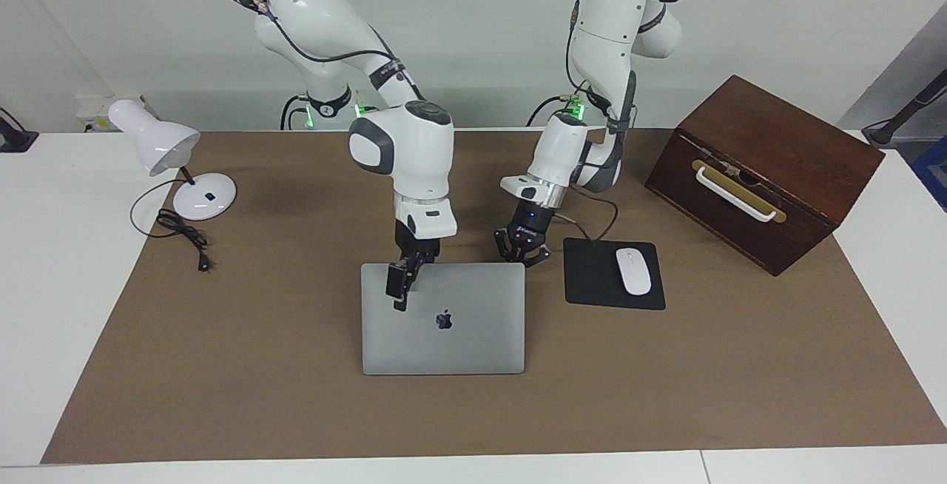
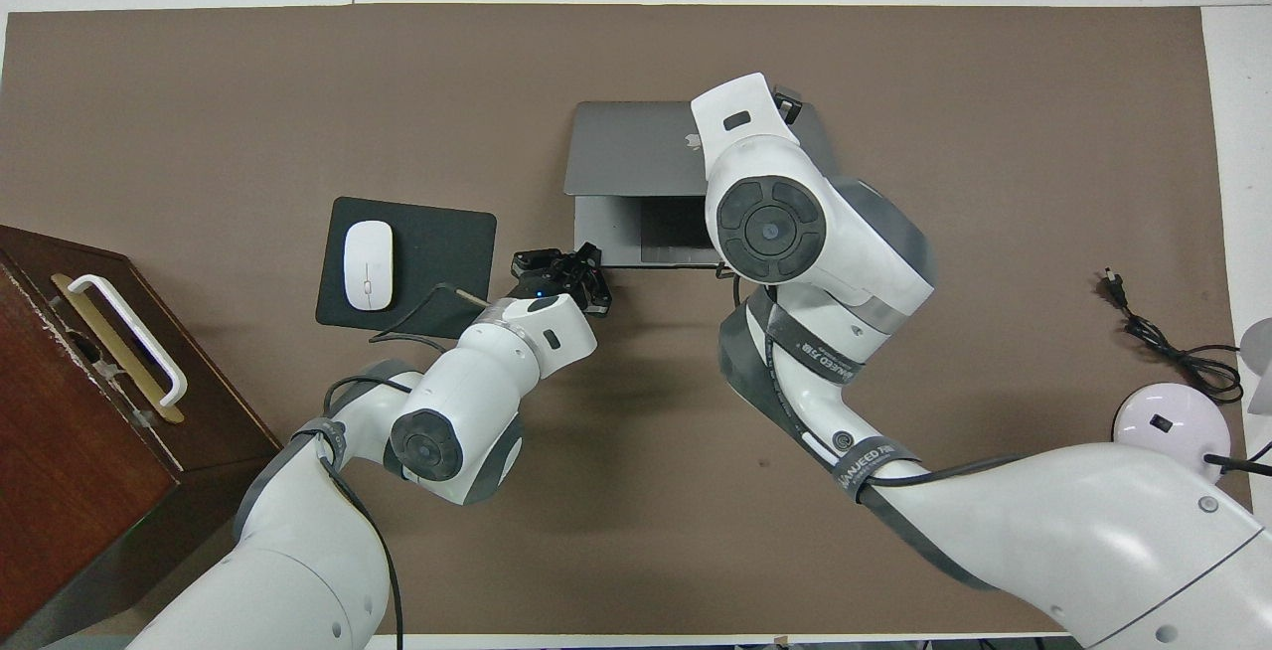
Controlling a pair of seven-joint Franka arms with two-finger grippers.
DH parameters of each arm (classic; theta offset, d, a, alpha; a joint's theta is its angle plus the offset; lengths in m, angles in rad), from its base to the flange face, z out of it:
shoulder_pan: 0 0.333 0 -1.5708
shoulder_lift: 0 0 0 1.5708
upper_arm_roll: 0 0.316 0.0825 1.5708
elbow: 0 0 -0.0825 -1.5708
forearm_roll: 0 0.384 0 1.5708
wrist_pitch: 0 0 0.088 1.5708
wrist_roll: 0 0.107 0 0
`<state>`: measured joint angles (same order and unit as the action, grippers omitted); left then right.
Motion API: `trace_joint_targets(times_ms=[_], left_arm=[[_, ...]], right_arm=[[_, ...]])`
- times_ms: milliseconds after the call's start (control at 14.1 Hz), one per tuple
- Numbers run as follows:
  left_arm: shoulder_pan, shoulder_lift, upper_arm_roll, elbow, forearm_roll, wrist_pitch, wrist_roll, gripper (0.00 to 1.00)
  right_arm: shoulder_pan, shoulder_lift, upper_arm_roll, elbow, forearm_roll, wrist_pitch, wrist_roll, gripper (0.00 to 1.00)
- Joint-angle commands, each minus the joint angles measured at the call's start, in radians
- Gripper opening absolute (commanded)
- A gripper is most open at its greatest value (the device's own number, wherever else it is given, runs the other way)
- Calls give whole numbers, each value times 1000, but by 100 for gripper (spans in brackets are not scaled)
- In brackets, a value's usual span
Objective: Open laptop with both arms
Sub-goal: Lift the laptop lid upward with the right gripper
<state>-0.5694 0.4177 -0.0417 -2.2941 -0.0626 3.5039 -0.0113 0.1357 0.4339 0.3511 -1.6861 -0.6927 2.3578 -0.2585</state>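
The silver-grey laptop (image 1: 459, 336) sits mid-table, its lid with the dark apple logo lifted part way. The hinge is at the edge farther from the robots. In the overhead view the laptop (image 2: 626, 148) shows its grey palm rest and dark trackpad under the raised edge. My right gripper (image 1: 402, 288) is at the lid's raised edge, one finger lying on the outer face. In the overhead view only the right gripper's black tip (image 2: 785, 103) shows past the white hand. My left gripper (image 1: 523, 251) is low at the base's corner nearest the robots, toward the left arm's end, fingers spread. It also shows in the overhead view (image 2: 561, 270).
A black mouse pad (image 1: 592, 277) with a white mouse (image 1: 633, 271) lies beside the laptop, toward the left arm's end. A brown wooden box (image 1: 769, 166) with a white handle stands past it. A white desk lamp (image 1: 159, 145) and its cable (image 1: 185, 236) are at the right arm's end.
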Motion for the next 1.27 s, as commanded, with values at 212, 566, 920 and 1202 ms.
trace_joint_targets(times_ms=[212,566,920,1202], left_arm=[[3,69,2,21,7,3,5,0],[3,69,2,21,7,3,5,0],[2,69,2,19,7,3,5,0],[2,69,2,19,7,3,7,0]], right_arm=[[-21,8,12,48,50,-29,-60,100],[-22,8,12,69,88,-54,-99,100],[-24,8,12,85,90,-66,-108,100],[-30,8,14,106,91,-84,-108,100]])
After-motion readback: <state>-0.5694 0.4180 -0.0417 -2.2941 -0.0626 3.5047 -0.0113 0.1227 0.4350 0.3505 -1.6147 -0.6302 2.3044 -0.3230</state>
